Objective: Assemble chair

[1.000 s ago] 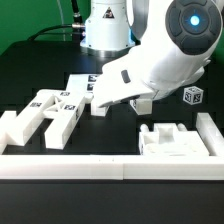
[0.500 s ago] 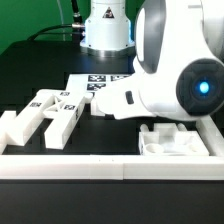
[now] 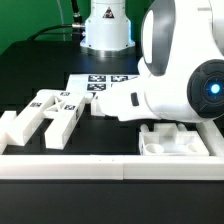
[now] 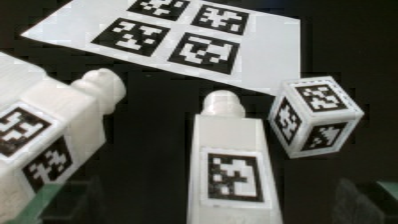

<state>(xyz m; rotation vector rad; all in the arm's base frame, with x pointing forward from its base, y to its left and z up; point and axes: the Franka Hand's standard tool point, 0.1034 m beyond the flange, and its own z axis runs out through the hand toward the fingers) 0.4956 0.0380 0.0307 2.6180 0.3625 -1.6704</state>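
Exterior view: my gripper hangs low beside the marker board, with the chair blocks just toward the exterior view's left.

Wrist view: the jaws are spread wide and hold nothing. The tagged chair bar lies directly below, one end pointing at the marker board, with the small cube just beside it.

We see bright, even light: the white arm nearly washes out against the black worktop, shaded only on its underside. In the wrist view we find the white bar and its tag fairly sharp, clearly readable.
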